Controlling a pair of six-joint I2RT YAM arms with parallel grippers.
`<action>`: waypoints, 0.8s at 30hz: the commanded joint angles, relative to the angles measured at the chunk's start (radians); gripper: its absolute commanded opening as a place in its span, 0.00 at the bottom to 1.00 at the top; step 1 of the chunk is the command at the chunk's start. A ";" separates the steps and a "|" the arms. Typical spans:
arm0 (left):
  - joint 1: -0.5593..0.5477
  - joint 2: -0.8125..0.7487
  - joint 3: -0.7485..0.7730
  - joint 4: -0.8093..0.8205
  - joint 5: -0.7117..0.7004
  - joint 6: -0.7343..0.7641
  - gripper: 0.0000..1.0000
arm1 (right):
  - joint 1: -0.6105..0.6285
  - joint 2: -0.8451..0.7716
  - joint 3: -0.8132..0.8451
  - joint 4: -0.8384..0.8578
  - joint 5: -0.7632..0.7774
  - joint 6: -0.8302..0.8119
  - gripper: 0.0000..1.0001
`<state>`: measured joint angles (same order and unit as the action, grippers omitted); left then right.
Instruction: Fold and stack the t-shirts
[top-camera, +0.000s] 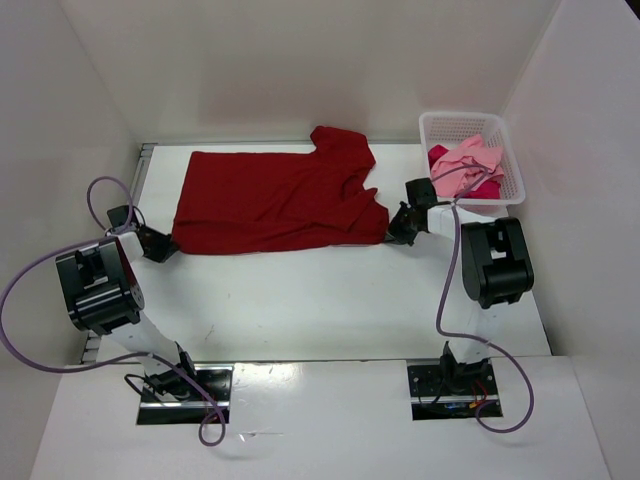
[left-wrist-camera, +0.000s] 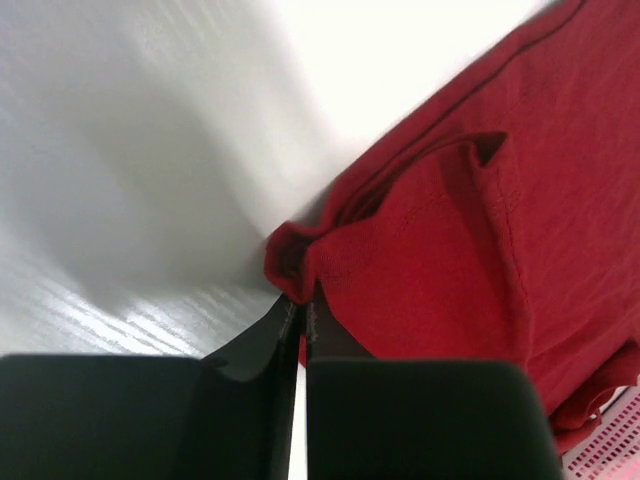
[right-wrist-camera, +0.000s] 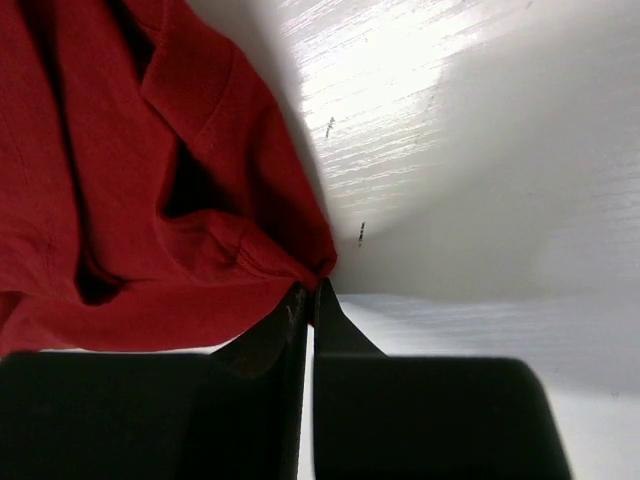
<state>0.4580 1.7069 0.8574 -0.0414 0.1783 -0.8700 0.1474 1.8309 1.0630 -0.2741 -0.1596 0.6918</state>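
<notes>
— Where's the dark red t-shirt (top-camera: 280, 200)?
— Spread flat across the table (top-camera: 300, 300). The left hand (top-camera: 168, 246) pinches its near-left corner, and the right hand (top-camera: 394, 232) pinches its near-right corner.

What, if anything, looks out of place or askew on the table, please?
Nothing is spilled or damaged. The red shirt lies with one sleeve poking out at the back, and its near corners bunch where the left gripper and right gripper pinch them. A pink shirt sits crumpled in the basket.
</notes>
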 joint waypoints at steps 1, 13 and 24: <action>0.007 0.030 0.026 -0.006 -0.008 0.014 0.02 | 0.009 -0.056 0.014 -0.017 0.103 0.008 0.01; 0.007 -0.186 -0.093 -0.215 0.010 0.124 0.00 | -0.095 -0.360 -0.173 -0.316 0.104 -0.032 0.01; 0.007 -0.371 -0.165 -0.390 0.084 0.115 0.28 | -0.124 -0.591 -0.187 -0.545 -0.006 -0.015 0.11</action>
<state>0.4576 1.3479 0.7155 -0.3870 0.2230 -0.7551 0.0387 1.3136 0.8871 -0.7132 -0.1555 0.6868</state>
